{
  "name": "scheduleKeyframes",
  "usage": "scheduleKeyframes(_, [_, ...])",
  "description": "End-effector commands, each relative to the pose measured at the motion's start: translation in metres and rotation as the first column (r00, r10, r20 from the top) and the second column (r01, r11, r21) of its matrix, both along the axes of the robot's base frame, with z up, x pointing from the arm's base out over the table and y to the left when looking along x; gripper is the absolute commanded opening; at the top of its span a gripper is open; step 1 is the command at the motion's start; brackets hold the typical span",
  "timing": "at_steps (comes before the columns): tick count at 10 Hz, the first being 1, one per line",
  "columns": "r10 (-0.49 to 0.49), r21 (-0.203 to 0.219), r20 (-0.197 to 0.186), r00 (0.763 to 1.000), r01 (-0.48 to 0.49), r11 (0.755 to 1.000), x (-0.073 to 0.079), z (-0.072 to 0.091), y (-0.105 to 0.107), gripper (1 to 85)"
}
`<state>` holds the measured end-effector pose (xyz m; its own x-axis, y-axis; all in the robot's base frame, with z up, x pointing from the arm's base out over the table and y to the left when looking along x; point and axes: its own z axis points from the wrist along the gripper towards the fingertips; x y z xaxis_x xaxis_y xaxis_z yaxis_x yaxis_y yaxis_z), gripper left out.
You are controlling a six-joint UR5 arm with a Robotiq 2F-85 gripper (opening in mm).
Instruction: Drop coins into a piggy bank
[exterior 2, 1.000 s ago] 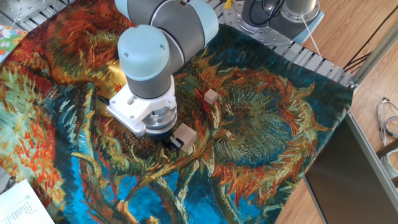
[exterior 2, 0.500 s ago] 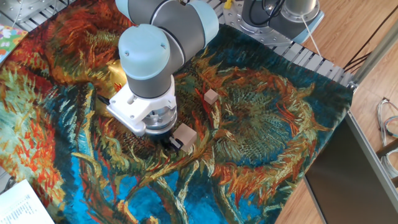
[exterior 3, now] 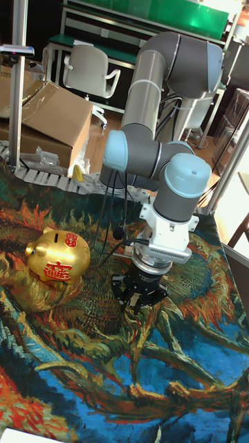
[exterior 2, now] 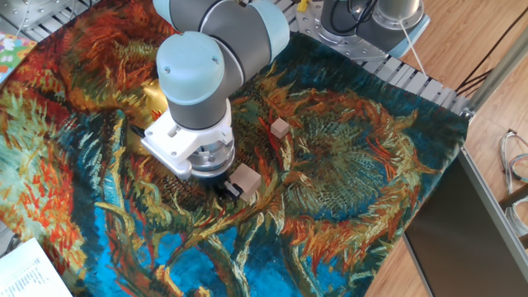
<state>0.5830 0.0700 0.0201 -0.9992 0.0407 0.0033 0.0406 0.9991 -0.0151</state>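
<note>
The gold piggy bank (exterior 3: 59, 257) with red markings stands on the painted cloth, left of the arm; in the fixed view only a gold sliver (exterior 2: 152, 96) of it shows behind the wrist. My gripper (exterior 2: 228, 186) (exterior 3: 142, 299) is lowered to the cloth, right of the bank. A pale wooden cube (exterior 2: 246, 176) sits right against its black fingertips. Whether the fingers hold the cube is unclear. No coins show in either view.
A second, smaller wooden cube (exterior 2: 280, 127) lies farther back on the cloth. A paper sheet (exterior 2: 29, 272) lies at the front left corner. A cardboard box (exterior 3: 48, 124) and a chair (exterior 3: 86, 69) stand behind the table.
</note>
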Motion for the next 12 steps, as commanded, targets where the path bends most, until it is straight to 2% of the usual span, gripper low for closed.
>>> scheduleKeyframes(1, [-0.027,0.032,-0.022,0.999,0.028,0.999,-0.007,-0.001,0.007,33.3])
scheduleKeyframes(12, [-0.009,0.02,-0.028,1.0,0.01,1.0,-0.011,-0.005,-0.003,32.7])
